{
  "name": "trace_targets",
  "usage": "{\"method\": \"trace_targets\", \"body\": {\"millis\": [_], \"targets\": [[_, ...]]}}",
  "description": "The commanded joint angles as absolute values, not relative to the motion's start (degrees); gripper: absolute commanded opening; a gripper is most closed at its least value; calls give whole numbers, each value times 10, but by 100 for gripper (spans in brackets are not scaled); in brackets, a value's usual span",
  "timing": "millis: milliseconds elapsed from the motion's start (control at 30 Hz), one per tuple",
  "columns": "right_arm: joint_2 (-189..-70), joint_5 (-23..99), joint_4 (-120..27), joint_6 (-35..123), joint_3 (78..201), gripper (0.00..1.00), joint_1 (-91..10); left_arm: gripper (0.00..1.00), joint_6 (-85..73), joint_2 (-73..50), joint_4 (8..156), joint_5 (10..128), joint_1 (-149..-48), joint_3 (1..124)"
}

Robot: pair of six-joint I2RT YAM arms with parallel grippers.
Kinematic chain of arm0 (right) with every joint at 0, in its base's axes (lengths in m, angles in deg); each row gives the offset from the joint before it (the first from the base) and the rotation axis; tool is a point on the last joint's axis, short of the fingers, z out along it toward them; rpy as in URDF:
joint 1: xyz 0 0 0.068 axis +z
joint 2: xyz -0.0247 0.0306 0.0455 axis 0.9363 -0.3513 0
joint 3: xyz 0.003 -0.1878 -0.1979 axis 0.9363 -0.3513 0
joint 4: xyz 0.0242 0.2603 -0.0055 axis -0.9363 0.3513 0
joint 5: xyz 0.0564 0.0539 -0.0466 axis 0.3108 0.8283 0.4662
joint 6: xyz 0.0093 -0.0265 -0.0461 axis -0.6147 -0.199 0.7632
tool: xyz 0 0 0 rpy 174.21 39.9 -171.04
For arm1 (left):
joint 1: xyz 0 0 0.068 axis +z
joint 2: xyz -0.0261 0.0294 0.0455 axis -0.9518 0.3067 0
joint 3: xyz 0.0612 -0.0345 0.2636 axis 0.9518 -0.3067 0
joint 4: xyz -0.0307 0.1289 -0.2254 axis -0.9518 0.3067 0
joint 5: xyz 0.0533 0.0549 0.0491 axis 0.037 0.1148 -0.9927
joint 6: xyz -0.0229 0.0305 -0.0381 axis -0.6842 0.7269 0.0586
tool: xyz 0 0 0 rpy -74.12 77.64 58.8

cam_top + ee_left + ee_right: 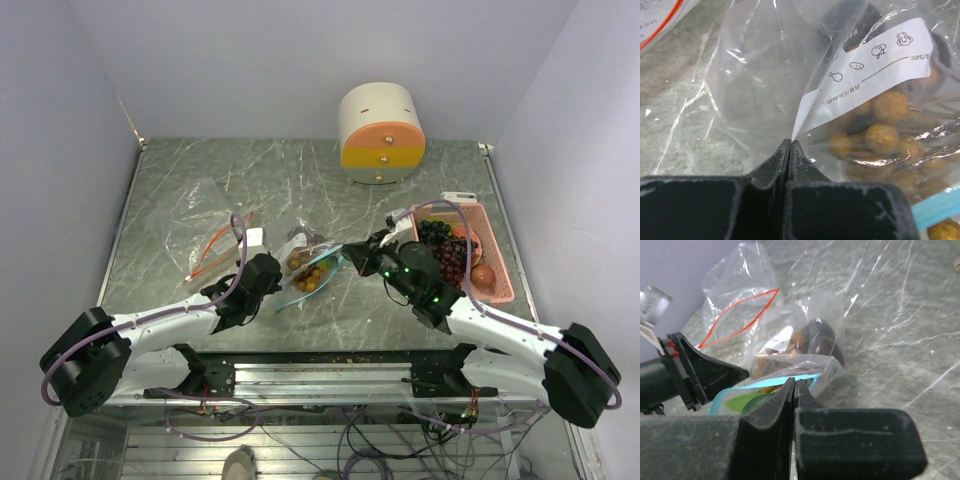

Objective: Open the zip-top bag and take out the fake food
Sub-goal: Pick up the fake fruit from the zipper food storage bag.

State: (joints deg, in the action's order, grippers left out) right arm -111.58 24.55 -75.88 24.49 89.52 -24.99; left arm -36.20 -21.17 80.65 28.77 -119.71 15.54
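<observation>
Zip-top bag [312, 262] lies on the counter [300, 180] at centre, between the two arms. The fake food is inside it: tan-brown grape bunch [882, 135], a dark rounded piece [820, 340], a green piece [747, 402] near the teal zip strip [790, 381].

Left jaws: pressed together, pinching the bag's clear film just beside its white label [865, 70]; the grapes sit just beyond the tips, to their right.

Right jaws: pressed together, tips at the teal zip strip on the bag's opposite side. I cannot tell whether film is caught between them.

Second bag [200, 235], with a red zip, lies left of the first. Pink basket [497, 290] holding more fruit stands to the right.
</observation>
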Motion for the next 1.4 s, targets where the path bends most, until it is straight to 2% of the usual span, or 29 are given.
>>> {"method": "trace_targets", "body": {"millis": [0, 367, 467, 633, 1167, 1333, 1367], "targets": [[-1050, 229, -714, 257, 889, 0, -265, 7, -365, -204, 790, 293, -1191, 152], [-952, 262, -677, 248, 891, 0, -279, 7, -369, -192, 781, 297, -1191, 157], [-994, 301, -697, 237, 882, 0, -278, 7, -373, -180, 763, 308, -1191, 160], [-1075, 364, -816, 197, 839, 0, -260, 7, -375, -153, 744, 330, -1191, 171], [-1259, 331, -897, 192, 886, 0, -116, 7, -384, -112, 700, 357, -1193, 187], [-1250, 319, -883, 201, 891, 1, -100, 7, -384, -117, 707, 349, -1194, 185], [-1234, 311, -870, 206, 889, 6, -100, 7, -383, -121, 709, 347, -1194, 183]]}}
